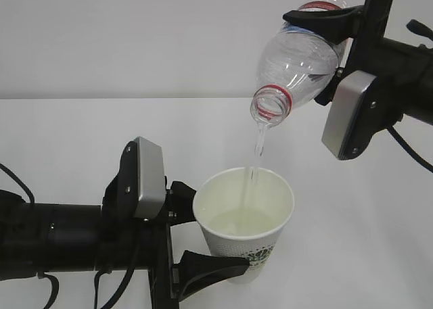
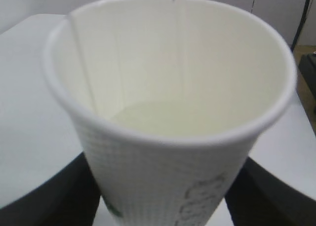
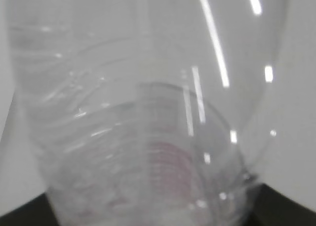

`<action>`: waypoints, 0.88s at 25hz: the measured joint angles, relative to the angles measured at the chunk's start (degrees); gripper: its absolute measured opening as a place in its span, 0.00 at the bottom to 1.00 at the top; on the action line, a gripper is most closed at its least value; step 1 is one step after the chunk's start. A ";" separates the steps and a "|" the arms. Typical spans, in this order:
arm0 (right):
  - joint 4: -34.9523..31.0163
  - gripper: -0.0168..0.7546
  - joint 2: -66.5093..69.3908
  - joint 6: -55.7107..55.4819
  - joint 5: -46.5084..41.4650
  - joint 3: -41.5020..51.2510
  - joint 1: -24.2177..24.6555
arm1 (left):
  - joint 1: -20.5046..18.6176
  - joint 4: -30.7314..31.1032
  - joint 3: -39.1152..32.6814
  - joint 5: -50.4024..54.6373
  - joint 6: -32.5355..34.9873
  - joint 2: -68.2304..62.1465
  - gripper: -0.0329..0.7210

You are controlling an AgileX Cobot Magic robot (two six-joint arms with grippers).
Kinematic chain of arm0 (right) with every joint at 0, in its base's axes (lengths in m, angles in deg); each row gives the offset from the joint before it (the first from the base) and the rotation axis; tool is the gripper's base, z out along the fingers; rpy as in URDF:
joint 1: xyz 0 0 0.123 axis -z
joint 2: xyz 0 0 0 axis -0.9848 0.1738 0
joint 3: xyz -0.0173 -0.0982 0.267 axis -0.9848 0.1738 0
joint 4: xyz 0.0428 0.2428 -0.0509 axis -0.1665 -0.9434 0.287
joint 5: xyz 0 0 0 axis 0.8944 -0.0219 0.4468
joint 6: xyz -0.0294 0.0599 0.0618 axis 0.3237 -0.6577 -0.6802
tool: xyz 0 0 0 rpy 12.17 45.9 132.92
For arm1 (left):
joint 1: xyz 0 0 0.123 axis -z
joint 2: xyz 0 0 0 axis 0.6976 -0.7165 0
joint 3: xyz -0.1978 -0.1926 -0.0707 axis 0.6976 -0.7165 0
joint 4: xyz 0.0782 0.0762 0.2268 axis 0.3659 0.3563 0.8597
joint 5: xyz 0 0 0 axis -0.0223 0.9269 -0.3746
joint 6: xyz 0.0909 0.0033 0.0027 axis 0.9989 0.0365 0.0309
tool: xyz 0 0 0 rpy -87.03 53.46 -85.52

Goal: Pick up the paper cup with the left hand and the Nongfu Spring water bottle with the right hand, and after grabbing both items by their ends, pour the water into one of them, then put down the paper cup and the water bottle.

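Note:
My left gripper [image 1: 203, 238] is shut on the white paper cup [image 1: 245, 218], which stands upright with its black fingers [image 1: 210, 268] on either side of the lower wall. The cup [image 2: 168, 137] fills the left wrist view and holds water [image 2: 163, 117] in its bottom. Up at the right, my right gripper [image 1: 325, 38] is shut on the clear Nongfu Spring water bottle [image 1: 301, 62], tilted mouth-down to the left. A thin stream of water [image 1: 257, 153] falls from its red-ringed neck into the cup. The bottle [image 3: 143, 112] fills the right wrist view.
A white table [image 1: 67, 140] runs beneath both arms, with a plain pale wall behind it. The grey plate of each wrist [image 1: 352, 116] sits close to the held item. A dark object [image 2: 308, 72] shows at the right edge of the left wrist view.

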 joint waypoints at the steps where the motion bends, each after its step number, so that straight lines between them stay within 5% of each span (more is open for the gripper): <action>1: 0.00 0.56 0.00 0.05 0.00 0.00 0.00 | 0.00 0.00 0.00 0.00 0.00 0.00 0.75; 22: 0.00 0.56 0.00 1.37 1.36 0.00 0.00 | 0.00 0.00 0.00 0.00 0.24 0.00 0.75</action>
